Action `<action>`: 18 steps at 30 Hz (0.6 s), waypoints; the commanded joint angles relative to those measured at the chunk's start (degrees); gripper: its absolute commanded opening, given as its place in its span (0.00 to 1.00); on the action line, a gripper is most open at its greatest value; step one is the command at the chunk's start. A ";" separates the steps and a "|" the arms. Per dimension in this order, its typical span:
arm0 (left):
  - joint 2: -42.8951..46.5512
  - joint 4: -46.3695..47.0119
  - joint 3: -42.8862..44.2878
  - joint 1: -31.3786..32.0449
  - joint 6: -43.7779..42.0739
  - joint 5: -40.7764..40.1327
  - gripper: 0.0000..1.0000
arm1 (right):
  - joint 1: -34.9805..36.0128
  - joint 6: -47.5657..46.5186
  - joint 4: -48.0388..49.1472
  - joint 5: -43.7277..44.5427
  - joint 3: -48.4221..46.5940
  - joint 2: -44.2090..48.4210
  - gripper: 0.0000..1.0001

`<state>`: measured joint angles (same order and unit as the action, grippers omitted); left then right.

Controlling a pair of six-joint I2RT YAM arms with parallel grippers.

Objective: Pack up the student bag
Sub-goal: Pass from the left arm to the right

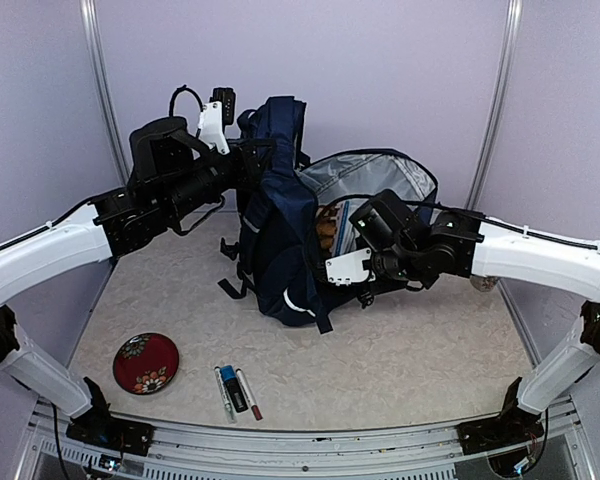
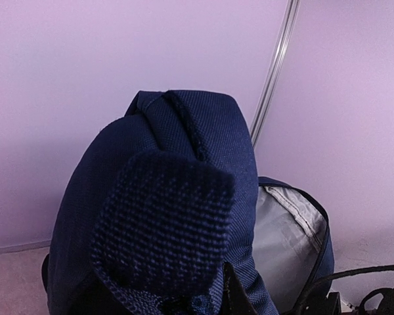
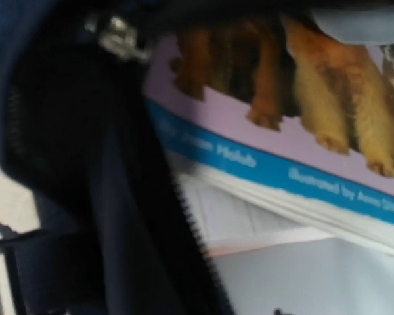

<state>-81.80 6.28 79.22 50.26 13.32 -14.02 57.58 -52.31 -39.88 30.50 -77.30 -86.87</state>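
The student bag (image 1: 280, 250) is standing toward the back middle of the counter (image 1: 410, 350), with its main compartment gaping toward the right and its grey lining (image 1: 365, 178) showing. The left gripper (image 1: 252, 158) is clamping a bunch of the bag's navy fabric near the top, jaws together on the cloth, and is holding the front panel upright. In the left wrist view this fabric is filling most of the frame, with the open lined mouth showing to its right.

The right gripper (image 1: 338, 262) is hovering at the lower lip of the opening, just beside the zip edge (image 3: 197, 249). Its fingers are not showing in its own wrist view, so whether they are apart or together cannot be told. A book (image 3: 282, 131) with furry animal legs and a blue band on its cover is lying inside the bag, over white pages (image 3: 249, 216) just inside the zip edge.

Bare counter is stretching in front of the bag and out to the right. Near the front left edge a red flowered dish (image 1: 145, 362) is lying flat, and three pens (image 1: 237, 391) are lying side by side just to its right, well apart from the bag. The bag's straps (image 1: 232, 285) are trailing onto the counter at its left foot.
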 commanded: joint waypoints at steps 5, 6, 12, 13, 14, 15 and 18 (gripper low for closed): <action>7.45 13.27 1.62 -4.38 -0.92 1.88 0.00 | 0.21 -2.17 7.11 -1.22 2.43 4.69 0.00; 7.38 13.06 1.44 -4.88 -0.77 2.06 0.00 | 0.39 -1.45 7.25 -2.33 2.17 5.22 0.00; 4.52 10.01 -1.30 -10.30 2.36 6.34 0.05 | 0.70 3.38 9.98 -12.22 0.68 7.82 0.00; 4.00 9.75 -2.12 -11.22 2.76 7.06 0.10 | 0.75 3.77 10.97 -13.13 0.81 8.30 0.00; 3.45 9.24 -2.70 -11.88 2.96 7.57 0.15 | 0.70 3.97 12.31 -13.84 1.15 8.95 0.00; 2.96 8.68 -3.12 -12.42 2.73 8.13 0.19 | 0.75 4.17 13.50 -14.48 1.43 9.65 0.00; 1.34 6.99 -3.59 -12.73 0.16 8.84 0.32 | 0.69 4.20 15.74 -17.09 2.19 11.74 0.00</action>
<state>-80.14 6.63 75.83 39.18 17.61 -5.26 57.74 -51.07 -31.66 19.25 -74.50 -81.82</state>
